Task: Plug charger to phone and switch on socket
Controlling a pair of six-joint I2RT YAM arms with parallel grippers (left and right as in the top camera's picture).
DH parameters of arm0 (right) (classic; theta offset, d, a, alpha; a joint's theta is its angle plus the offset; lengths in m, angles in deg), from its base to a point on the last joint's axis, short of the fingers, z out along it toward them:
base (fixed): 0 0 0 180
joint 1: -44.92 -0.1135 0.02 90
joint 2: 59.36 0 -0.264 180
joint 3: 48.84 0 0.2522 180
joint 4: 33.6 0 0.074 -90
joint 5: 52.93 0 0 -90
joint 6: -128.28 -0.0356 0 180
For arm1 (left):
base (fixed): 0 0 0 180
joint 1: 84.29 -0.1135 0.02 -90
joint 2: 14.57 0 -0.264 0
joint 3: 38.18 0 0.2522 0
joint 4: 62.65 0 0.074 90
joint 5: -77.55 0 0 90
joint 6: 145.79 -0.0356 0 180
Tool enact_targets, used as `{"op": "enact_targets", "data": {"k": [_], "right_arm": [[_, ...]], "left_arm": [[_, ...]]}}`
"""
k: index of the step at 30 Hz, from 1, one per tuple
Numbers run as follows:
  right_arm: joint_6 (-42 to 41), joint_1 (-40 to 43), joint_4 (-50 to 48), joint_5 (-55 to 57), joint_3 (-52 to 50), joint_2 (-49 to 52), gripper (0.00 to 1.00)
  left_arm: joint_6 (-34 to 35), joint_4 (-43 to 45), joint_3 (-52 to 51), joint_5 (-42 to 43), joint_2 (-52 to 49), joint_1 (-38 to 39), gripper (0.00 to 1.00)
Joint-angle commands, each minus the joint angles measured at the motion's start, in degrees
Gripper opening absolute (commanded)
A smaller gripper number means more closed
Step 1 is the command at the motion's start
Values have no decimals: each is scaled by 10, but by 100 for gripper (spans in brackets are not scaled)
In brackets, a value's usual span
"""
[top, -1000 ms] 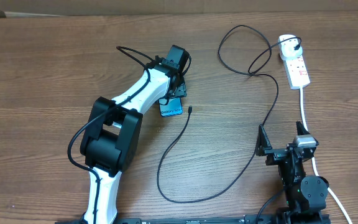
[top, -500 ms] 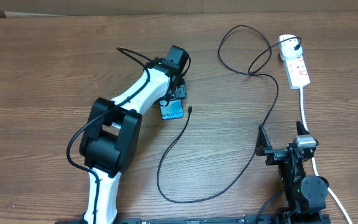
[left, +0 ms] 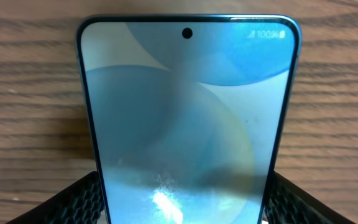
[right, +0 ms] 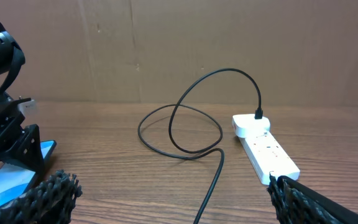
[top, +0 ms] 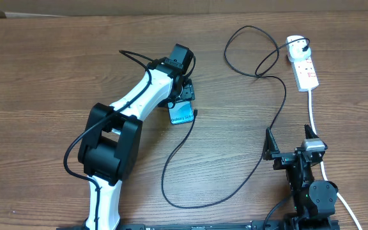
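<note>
I see left gripper [top: 183, 98] closed on phone [top: 181, 114], fingers [left: 79, 200] at both long edges, screen up. Charger [top: 217, 199] tip lies just beside phone; contact unclear. Right gripper [right: 179, 202] wide open, empty. Socket [top: 303, 64] far right, charger plugged in.

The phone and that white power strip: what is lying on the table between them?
Only the black charger cable, looping over bare wooden table between phone and power strip; the overhead view shows it.

Robot lab bench: wooden table [top: 43, 64]; cardboard backdrop [right: 229, 37] (plain).
</note>
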Motion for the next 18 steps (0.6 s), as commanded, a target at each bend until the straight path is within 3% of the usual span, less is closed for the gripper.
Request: {"op": "enact_targets", "data": {"k": [1, 8, 18], "right_arm": [[1, 1, -3, -1, -6, -6, 100], [1, 1, -3, -1, -6, -6, 100], [1, 1, -3, -1, -6, -6, 100]], "left_arm": [[10, 0, 5, 64, 33, -22, 73], [8, -12, 5, 71, 32, -48, 72], [9, -21, 4, 15, 30, -35, 73]]}}
